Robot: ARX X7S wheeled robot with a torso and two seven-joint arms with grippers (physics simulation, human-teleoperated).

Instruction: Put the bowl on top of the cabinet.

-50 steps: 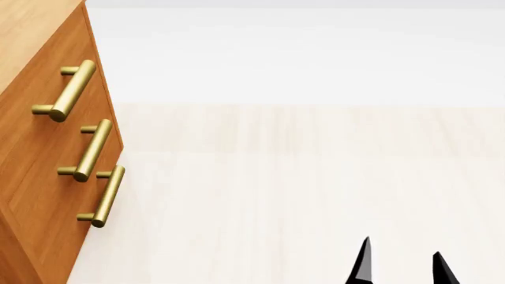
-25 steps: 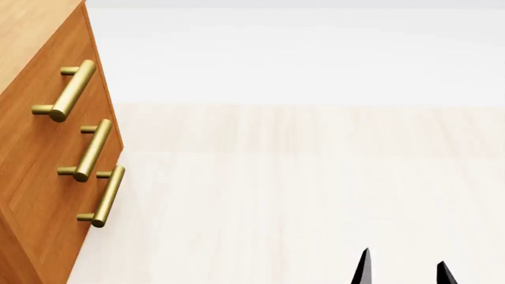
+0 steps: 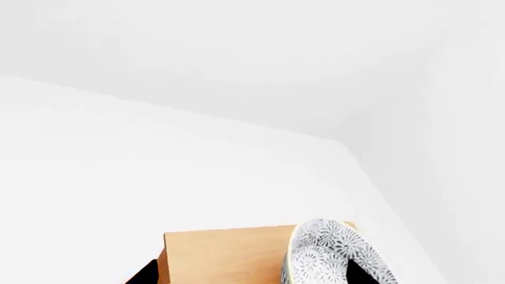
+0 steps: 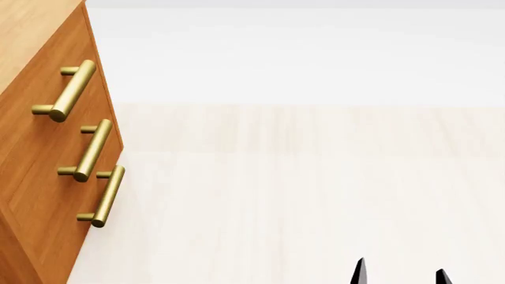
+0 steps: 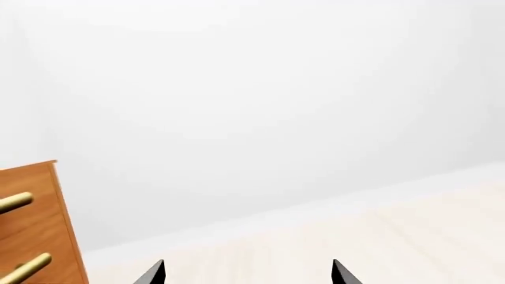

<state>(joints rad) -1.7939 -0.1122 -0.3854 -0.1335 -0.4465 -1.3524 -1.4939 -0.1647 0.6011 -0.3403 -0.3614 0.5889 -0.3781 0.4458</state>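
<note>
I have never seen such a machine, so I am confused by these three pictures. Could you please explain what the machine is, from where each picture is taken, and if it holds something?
This is a simulated wheeled robot with two arms, each ending in a two-fingered gripper. One picture comes from a camera on its head, looking forward and down. There you see the cabinet, orange-brown wood with three brass handles, standing on a pale floor. The two black points at the lower edge are the fingertips of the right gripper, apart and empty.

The other two pictures come from cameras near each gripper. The right wrist view shows the same open right gripper, a white wall and a corner of the cabinet. The left wrist view shows the bowl, white with a grey floral pattern, tilted on edge at the left gripper, with the cabinet's top below. The grip itself is mostly out of frame.
</note>
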